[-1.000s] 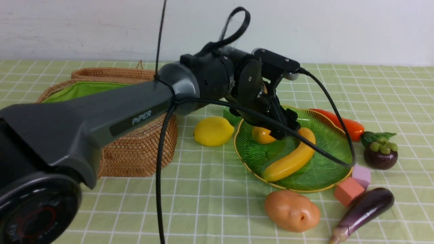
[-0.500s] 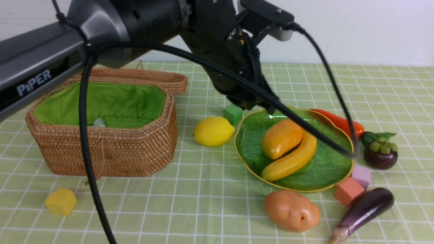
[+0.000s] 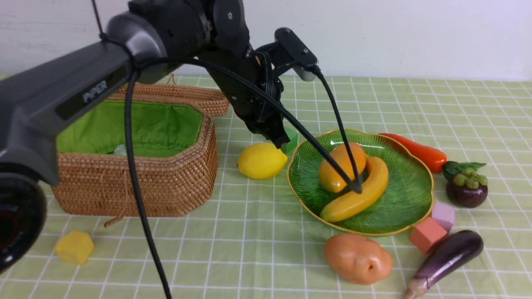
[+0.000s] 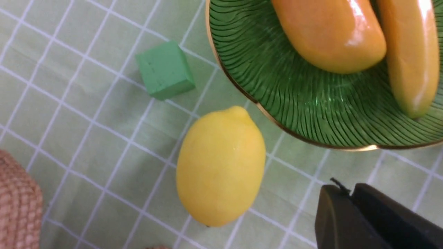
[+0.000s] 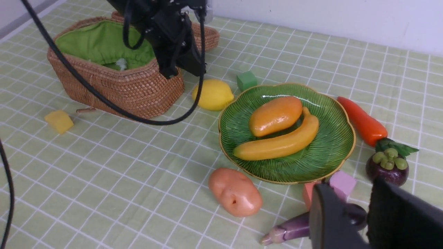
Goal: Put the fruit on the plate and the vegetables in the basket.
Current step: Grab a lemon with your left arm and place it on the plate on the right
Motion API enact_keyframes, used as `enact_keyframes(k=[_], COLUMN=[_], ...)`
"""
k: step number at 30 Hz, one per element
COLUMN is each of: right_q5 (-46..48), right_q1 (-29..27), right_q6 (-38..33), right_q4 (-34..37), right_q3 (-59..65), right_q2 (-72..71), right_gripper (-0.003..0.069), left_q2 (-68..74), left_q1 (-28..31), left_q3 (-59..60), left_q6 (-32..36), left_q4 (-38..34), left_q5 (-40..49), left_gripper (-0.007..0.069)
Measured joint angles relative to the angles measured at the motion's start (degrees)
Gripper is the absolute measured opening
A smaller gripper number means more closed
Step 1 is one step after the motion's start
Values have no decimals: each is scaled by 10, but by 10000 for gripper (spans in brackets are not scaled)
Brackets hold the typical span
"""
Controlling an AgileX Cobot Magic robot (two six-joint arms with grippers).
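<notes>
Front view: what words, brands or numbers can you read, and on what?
"PiPER": white lettering on the grey link of the left arm.
Red marks on the round joint housing at lower left: too blurred to read.
Nothing else is legible in any view.

I'm working a staged lab tabletop: checked green cloth (image 3: 249, 249), plain white wall (image 3: 415, 37), toy potato (image 3: 357, 258), foam block (image 3: 426, 234).

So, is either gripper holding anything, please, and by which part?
Nothing is held. The left gripper is shut and empty near the lemon; the right gripper is empty too.
</notes>
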Motion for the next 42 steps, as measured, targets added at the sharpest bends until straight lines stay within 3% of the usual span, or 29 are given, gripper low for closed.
enact_keyframes(k=[5, 6, 7, 8, 9, 12, 16, 26, 42], right_q5=[3, 5, 6, 7, 8, 8, 13, 28, 34], right_q1=[0, 0, 0, 0, 0, 0, 0, 0, 0], right_q6=[0, 0, 0, 0, 0, 0, 0, 0, 0], right_q4=[6, 12, 12, 18, 22, 30, 34, 51, 61], right_q3=[0, 0, 0, 0, 0, 0, 0, 0, 0], right_q2=[0, 0, 0, 0, 0, 0, 0, 0, 0], right_gripper=[195, 195, 195, 197, 199, 201, 201, 202, 209], left_q2=[31, 43, 44, 54, 59, 73, 90, 121, 120], left_q1=[-1, -1, -1, -1, -1, -1, -1, -1, -1], left_q3=[-7, -8, -8, -8, -8, -8, -9, -10, -15], left_q6=[3, 3, 3, 3, 3, 4, 5, 6, -2], left_q4=[30, 45, 49, 60, 66, 80, 103, 121, 126], left_q5=[-38, -50, -53, -63, -71, -88, -110, -126, -90], left_gripper=[321, 436, 448, 548, 600, 658, 651, 518, 482])
